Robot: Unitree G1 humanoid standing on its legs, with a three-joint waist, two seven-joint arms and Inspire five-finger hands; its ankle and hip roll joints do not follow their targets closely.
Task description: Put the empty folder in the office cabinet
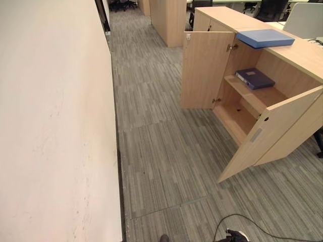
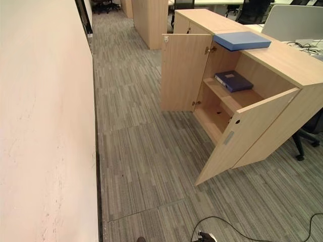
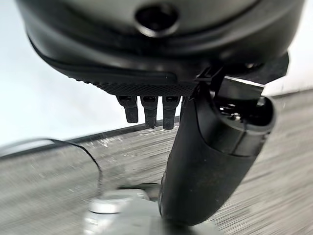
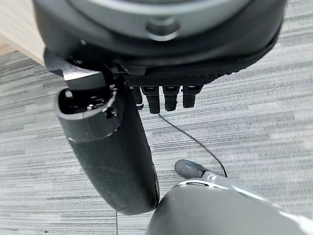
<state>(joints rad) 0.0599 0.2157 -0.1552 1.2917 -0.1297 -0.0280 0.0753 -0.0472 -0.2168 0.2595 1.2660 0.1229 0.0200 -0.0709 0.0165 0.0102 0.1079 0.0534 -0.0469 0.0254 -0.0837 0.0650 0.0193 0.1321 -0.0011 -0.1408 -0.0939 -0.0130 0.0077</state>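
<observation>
Clearly, the first job was the pickup: the robot would need to step right toward the cabinet (image 1: 262,96), reach the folder (image 1: 264,38) lying flat on its top at the far right, and grip it by an overhanging edge before lowering it past the open doors (image 2: 238,135). Both hands hung empty, the left hand (image 3: 156,93) and the right hand (image 4: 161,83) with fingers straight and relaxed. That folder looked light blue, thin and flat. A darker binder (image 2: 233,80) already lay on the upper shelf.
</observation>
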